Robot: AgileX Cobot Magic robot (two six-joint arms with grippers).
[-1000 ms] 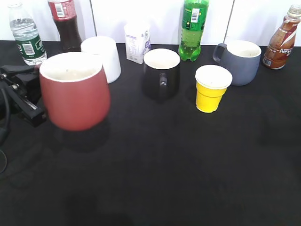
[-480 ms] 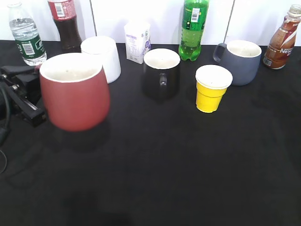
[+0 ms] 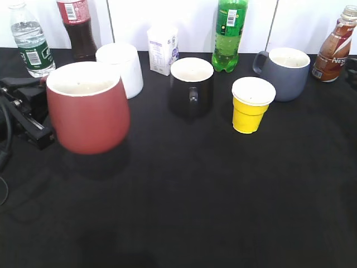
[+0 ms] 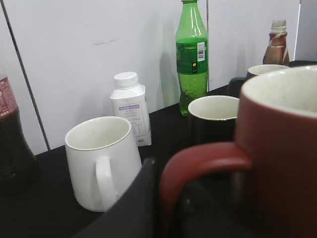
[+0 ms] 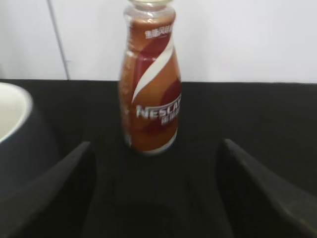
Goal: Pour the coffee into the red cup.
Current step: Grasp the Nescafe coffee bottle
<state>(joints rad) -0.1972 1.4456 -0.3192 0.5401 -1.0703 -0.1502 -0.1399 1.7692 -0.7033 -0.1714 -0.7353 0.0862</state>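
The red cup [image 3: 88, 109] is on the left of the exterior view, held well above the black table. Its shadow lies beneath it. My left gripper [image 3: 40, 114] is shut on its handle; the left wrist view shows the cup [image 4: 282, 148] close up, with the gripper [image 4: 171, 198] round the handle. The brown Nescafe coffee bottle [image 3: 333, 47] stands upright at the far right. My right gripper [image 5: 153, 173] is open and empty, its fingers wide apart just in front of the bottle [image 5: 151, 99], not touching it.
Along the back stand a water bottle [image 3: 30, 42], a cola bottle [image 3: 77, 28], a white mug [image 3: 122, 67], a small white bottle [image 3: 162, 49], a black mug [image 3: 191, 86], a green bottle [image 3: 230, 34], a yellow cup [image 3: 251, 105] and a grey mug [image 3: 285, 72].
The red cup has barely shifted. A dark part of the right arm now shows at the right edge beside the coffee bottle.
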